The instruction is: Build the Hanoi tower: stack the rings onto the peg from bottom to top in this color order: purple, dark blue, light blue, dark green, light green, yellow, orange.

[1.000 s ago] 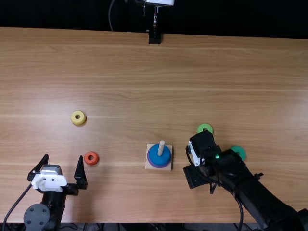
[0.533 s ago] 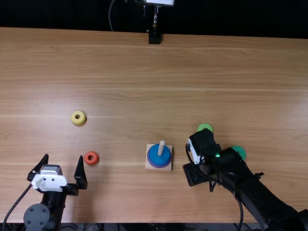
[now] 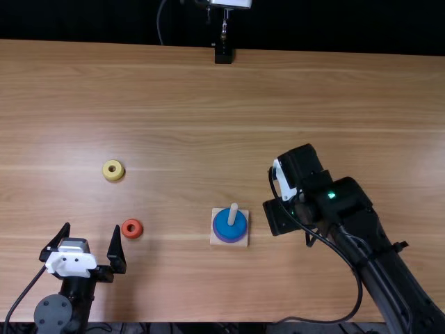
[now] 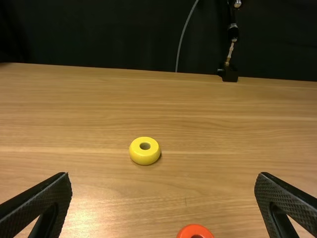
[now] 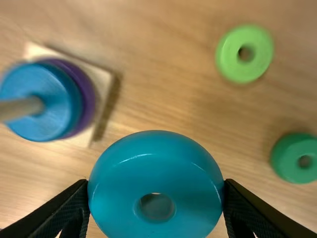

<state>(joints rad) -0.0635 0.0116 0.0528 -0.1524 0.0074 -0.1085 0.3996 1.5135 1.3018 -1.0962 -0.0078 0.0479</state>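
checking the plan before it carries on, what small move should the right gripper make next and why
Probably carry the light blue ring over the peg: the right gripper holds it, and the dark blue ring already sits above the purple one.

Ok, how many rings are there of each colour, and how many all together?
Purple ring: 1
Dark blue ring: 1
Light blue ring: 1
Dark green ring: 1
Light green ring: 1
Yellow ring: 1
Orange ring: 1
Total: 7

A yellow ring (image 4: 144, 157) and an orange ring (image 4: 193, 229) lay apart on the brown table (image 4: 99, 109). Two black fingers (image 4: 44, 196) were spread wide.
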